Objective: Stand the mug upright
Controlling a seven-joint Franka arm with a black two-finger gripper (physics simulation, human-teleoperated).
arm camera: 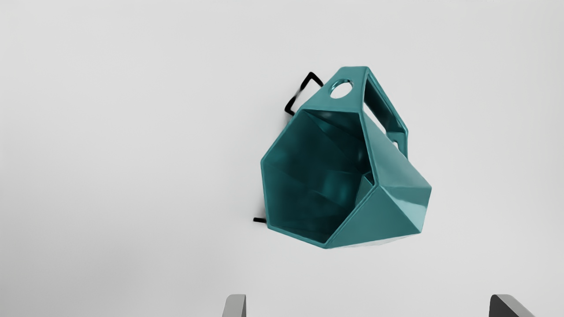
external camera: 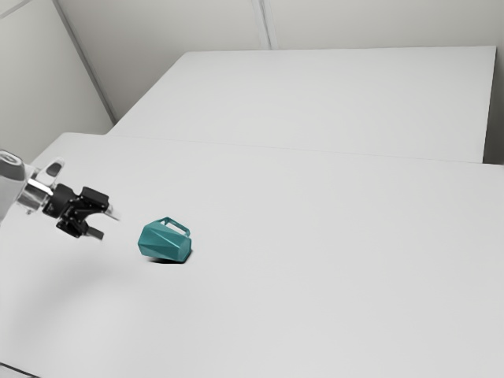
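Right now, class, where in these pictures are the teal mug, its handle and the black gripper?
Teal mug (external camera: 165, 242): exterior view, on the side of its body.
Handle (arm camera: 358, 93): wrist view, on the flat face beside its round hole.
Gripper (external camera: 105, 224): exterior view, midway between its fingertips.

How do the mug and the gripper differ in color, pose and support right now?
Color: the mug is teal, while the gripper is mostly black, with grey fingertips.
Pose: the mug lies on its side with its handle up; the gripper points toward it, fingers spread.
Support: the mug rests on the white table, while the gripper is held up by the arm.
Shared: neither touches the other.
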